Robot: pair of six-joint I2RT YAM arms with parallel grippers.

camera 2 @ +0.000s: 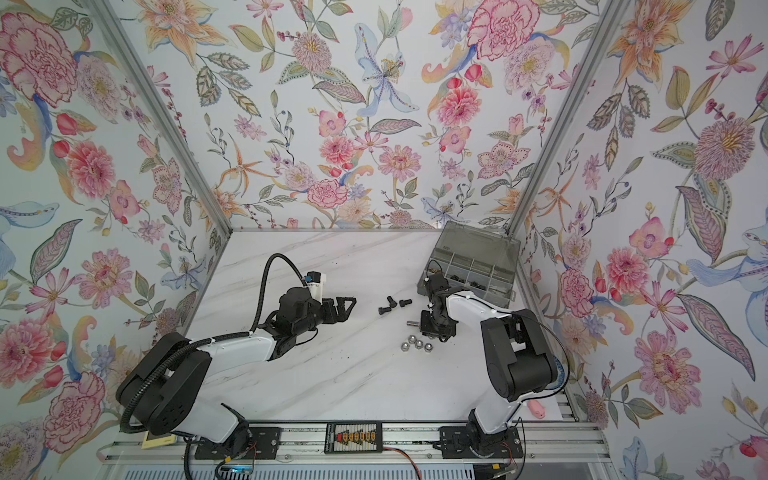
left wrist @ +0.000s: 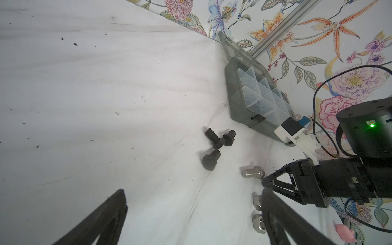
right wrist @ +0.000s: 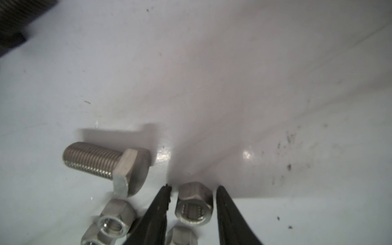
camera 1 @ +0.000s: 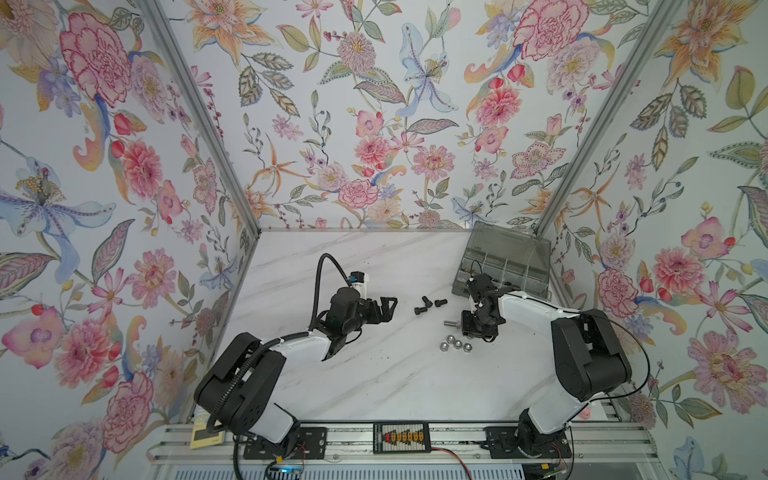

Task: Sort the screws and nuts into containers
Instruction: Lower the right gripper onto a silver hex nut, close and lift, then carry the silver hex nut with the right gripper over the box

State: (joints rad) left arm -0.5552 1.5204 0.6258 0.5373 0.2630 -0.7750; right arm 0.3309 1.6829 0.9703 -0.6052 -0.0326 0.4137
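The right gripper point(right wrist: 193, 191) is lowered to the marble tabletop point(camera 1: 374, 374), and a silver nut point(right wrist: 194, 206) is seen between its two fingers in the right wrist view. A narrow gap shows on each side of that nut, so the jaws stand apart around it and no firm clamp can be confirmed. Just beside it, a silver hex-head bolt point(right wrist: 110, 163) lies on its side, and further silver nuts point(right wrist: 114, 220) are clustered near the finger on that side. In both top views the remaining silver nuts point(camera 1: 453, 344) are found on the table just in front of the right gripper.

Three black bolts point(camera 1: 430, 305) lie loose in a close group near the table's centre, between the two arms; two of them touch in the left wrist view. The left gripper point(camera 1: 388, 307) is held near these bolts, its fingers wide apart and empty.

The smoky-grey organiser box point(camera 1: 505, 266) stands at the far right of the table, lid raised. Small dark parts are visible in its compartments point(camera 2: 469, 278), though their type cannot be told.
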